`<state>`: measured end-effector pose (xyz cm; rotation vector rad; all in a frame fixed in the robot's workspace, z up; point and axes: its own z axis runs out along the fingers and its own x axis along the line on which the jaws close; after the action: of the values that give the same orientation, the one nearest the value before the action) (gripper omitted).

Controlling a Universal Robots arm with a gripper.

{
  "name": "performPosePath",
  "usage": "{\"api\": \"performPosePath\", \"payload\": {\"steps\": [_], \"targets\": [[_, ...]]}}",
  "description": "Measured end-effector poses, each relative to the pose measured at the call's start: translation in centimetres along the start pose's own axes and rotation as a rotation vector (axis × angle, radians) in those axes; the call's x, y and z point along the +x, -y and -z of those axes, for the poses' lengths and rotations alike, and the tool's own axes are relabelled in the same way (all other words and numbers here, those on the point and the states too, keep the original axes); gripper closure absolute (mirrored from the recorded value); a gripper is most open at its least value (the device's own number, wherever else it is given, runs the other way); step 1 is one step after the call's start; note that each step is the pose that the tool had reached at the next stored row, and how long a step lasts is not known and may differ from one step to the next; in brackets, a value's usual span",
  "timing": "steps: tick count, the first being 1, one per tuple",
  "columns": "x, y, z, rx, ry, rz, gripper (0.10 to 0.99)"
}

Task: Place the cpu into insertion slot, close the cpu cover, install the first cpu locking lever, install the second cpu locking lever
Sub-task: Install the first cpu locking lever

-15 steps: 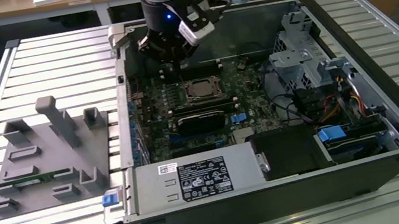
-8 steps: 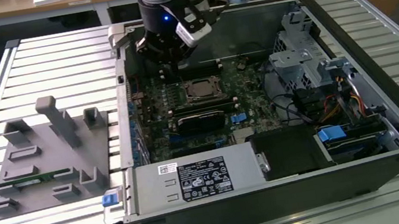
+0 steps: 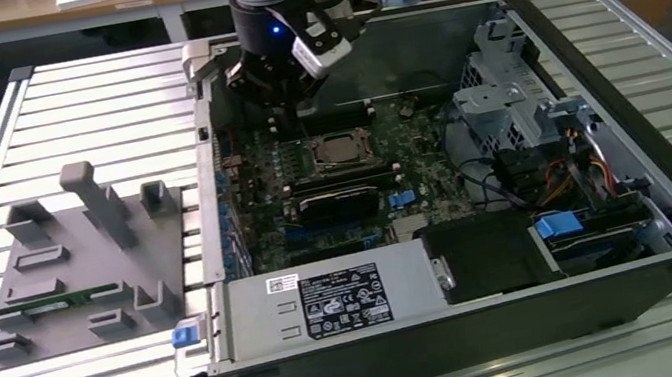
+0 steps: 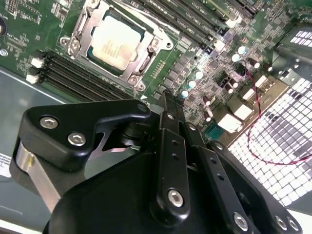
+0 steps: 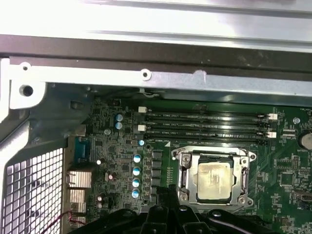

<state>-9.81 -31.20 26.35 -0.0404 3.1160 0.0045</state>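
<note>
Cpu point(image 5: 213, 180): silver-grey top, seated flat in the insertion slot point(image 5: 214, 158) on the green motherboard point(image 5: 287, 168).

Cpu cover point(image 5: 184, 171): silvery frame, lying down around the chip, with its window framing the metal top.

Memory slots point(image 5: 204, 124): long, black, in a row just beside the socket.

End effector point(image 4: 169, 100): black, over the board near the socket's edge and apart from the chip. The fingers are narrow, tips together, with nothing held.

Computer case point(image 3: 468, 335): open, lying on the slatted desk point(image 3: 94, 110).

Grey fixture point(image 3: 77, 260): on the desk, to the exterior view's left of the case, well apart from the end effector.
</note>
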Motion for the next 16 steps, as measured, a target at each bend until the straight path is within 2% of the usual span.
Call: {"api": "performPosePath", "payload": {"steps": [11,16], "targets": [[0.51,-1.26,-0.61,0.000,0.0001,0.000,0.980],[0.52,-2.11,-0.74,0.000,0.0001,0.000,0.980]]}}
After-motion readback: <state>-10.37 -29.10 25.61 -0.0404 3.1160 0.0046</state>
